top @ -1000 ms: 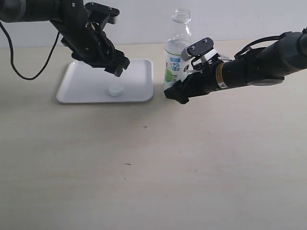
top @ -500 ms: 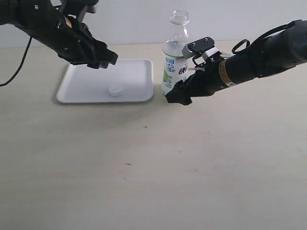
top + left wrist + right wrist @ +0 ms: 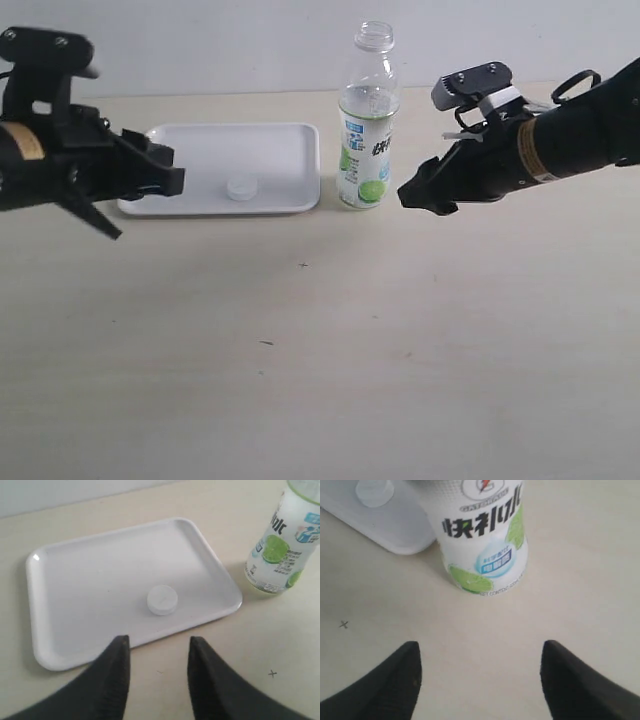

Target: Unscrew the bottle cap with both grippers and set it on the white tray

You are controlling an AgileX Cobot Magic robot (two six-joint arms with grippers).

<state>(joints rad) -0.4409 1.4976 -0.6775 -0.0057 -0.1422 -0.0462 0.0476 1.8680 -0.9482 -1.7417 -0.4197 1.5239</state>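
Surface (image 3: 320,350): pale beige top that carries everything listed; a white wall runs behind it.
Right arm (image 3: 570,135): black, reaching in from the right of the exterior view, with a grey screwed plate (image 3: 470,78) and white parts on top near the wrist.
Left arm (image 3: 40,165): black with a tan band near the wrist, reaching in from the left of the exterior view.
White tray (image 3: 280,145) (image 3: 90,575): shallow rectangle with rounded corners and a raised rim, flat on the surface, left of the bottle.
Bottle (image 3: 367,130) (image 3: 280,550) (image 3: 485,535): clear plastic, upright on the surface just beside the tray's right end. Its neck is uncapped. The white, blue and green label shows a lime and dark characters.
Right claw (image 3: 418,195) (image 3: 481,650): fingers wide apart with nothing between them. It points at the bottle from the right and stands clear of it.
Left claw (image 3: 165,172) (image 3: 159,642): fingers apart with nothing between them. It sits at the tray's left near corner in the exterior view, clear of the cap.
Bottle cap (image 3: 241,187) (image 3: 162,600) (image 3: 374,491): small round white cap lying alone inside the tray, toward the near rim.
Marks (image 3: 303,265): a few tiny dark specks on the bare surface in front of the tray.
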